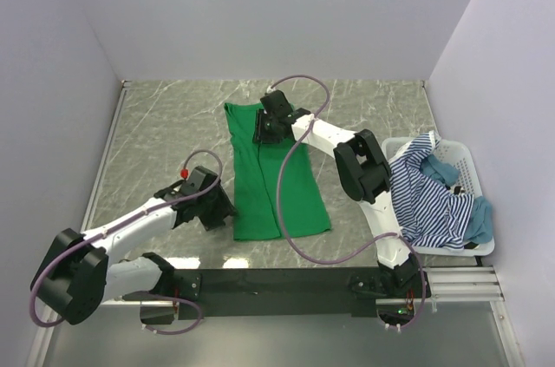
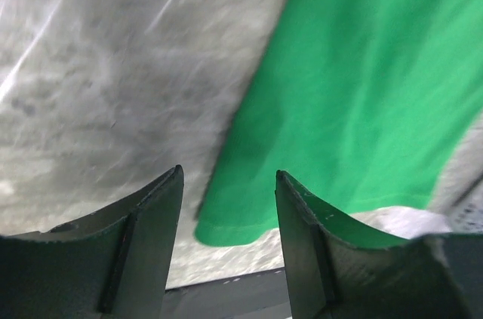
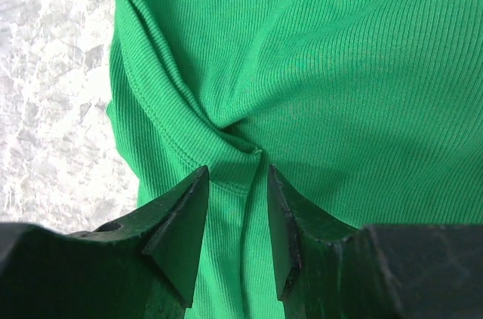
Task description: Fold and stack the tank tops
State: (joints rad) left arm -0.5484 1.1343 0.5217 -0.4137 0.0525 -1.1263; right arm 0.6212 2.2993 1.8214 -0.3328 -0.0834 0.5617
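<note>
The bright green tank top (image 1: 276, 178) lies lengthwise on the marble table, partly folded. My right gripper (image 1: 259, 134) hovers over its far end. In the right wrist view the gripper (image 3: 236, 172) is open, its tips just above a twisted, bunched hem of the green cloth (image 3: 317, 70). My left gripper (image 1: 225, 212) is beside the near left corner of the green top. In the left wrist view it (image 2: 229, 177) is open and empty, with the green corner (image 2: 249, 221) between the fingers but farther off. The striped tank top (image 1: 425, 195) and the teal one (image 1: 482, 221) lie in the basket.
The white slatted basket (image 1: 464, 159) stands at the right edge of the table. White walls close off the left, back and right. The black arm base rail (image 1: 277, 282) runs along the near edge. Bare marble (image 1: 165, 133) lies left of the green top.
</note>
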